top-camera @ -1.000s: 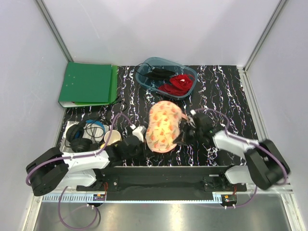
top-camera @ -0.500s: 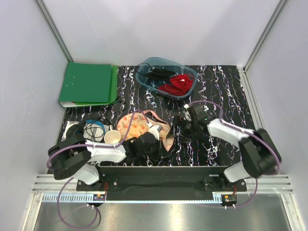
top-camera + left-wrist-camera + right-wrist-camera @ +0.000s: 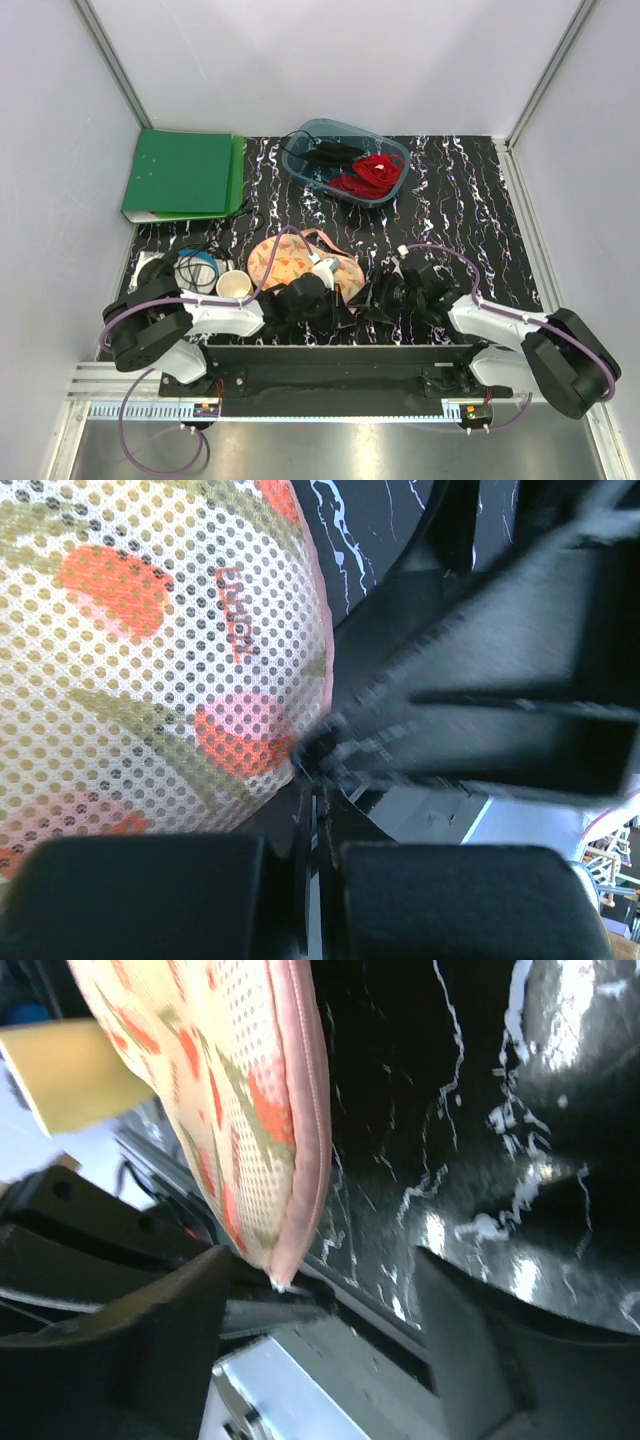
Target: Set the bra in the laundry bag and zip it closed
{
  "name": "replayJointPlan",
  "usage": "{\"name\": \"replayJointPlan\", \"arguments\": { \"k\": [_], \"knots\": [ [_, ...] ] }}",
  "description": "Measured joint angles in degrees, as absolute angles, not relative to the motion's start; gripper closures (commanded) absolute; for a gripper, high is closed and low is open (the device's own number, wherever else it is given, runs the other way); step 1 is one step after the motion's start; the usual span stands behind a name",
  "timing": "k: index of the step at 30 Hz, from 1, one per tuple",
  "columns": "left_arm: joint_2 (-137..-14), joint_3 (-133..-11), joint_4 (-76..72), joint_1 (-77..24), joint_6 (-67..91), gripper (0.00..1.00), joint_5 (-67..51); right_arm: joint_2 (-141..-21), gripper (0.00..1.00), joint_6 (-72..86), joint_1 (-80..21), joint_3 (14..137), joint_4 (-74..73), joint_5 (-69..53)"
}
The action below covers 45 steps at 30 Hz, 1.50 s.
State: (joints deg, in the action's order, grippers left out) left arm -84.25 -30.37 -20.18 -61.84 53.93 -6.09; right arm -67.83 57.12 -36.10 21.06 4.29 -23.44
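Note:
The laundry bag (image 3: 290, 262) lies flat on the black marbled table, peach mesh with orange-red print and pink trim. The bra is hidden. My left gripper (image 3: 330, 295) sits at the bag's near right edge. In the left wrist view the mesh of the laundry bag (image 3: 150, 660) fills the upper left, and the left gripper (image 3: 315, 815) is shut, its tips meeting on the bag's edge. My right gripper (image 3: 380, 295) is just right of the bag. In the right wrist view the right gripper (image 3: 320, 1305) is open, with the trimmed rim of the laundry bag (image 3: 300, 1110) ahead, untouched.
A blue-grey tub (image 3: 390, 185) with red and black garments stands at the back. A green binder (image 3: 180, 172) lies at the back left. A paper cup (image 3: 233, 286) and headphones with cables (image 3: 175, 272) sit left of the bag. The black rail (image 3: 340, 352) runs along the near edge.
The right gripper opened and let go of the bag, which dropped from upright to flat and to the left. The right arm then swung toward the near edge. The left gripper stayed shut.

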Motion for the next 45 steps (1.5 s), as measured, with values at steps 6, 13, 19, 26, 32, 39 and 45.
{"name": "replayJointPlan", "arguments": {
  "k": [6, 13, 19, 26, 32, 39, 45],
  "knots": [
    [-84.14, -30.35, -20.18, -61.82, 53.93, 1.0, -6.04, -70.7, 0.56, 61.73, -36.67, 17.89, 14.0, -20.58],
    [-84.01, -29.71, -20.51, -61.82, 54.0, 1.0, -6.0, -72.64, 0.97, 62.15, -36.77, 17.98, 17.34, -19.97],
    [-81.67, -27.18, -19.97, -61.84, 53.52, 1.0, -5.58, -71.18, 1.0, 59.48, -35.83, 18.98, 13.15, -19.51],
    [-76.16, -25.58, -12.56, -61.89, 48.73, 1.0, -2.55, -70.3, 0.97, 51.05, -31.83, 22.98, 5.43, -22.13],
    [-73.1, -27.88, -3.64, -62.13, 44.25, 0.53, 1.96, -73.63, 0.32, 44.29, -31.62, 30.24, -5.26, -22.28],
    [-66.48, -28.45, 8.45, -62.76, 40.6, 0.34, 6.66, -73.58, 0.0, 38.15, -31.42, 40.93, -24.82, -12.6],
    [-62.24, -34.17, 17.41, -67.83, 39.9, 0.09, 15.35, -73.58, 0.0, 38.63, -41.43, 51.29, -40.34, 3.07]
  ]
}}
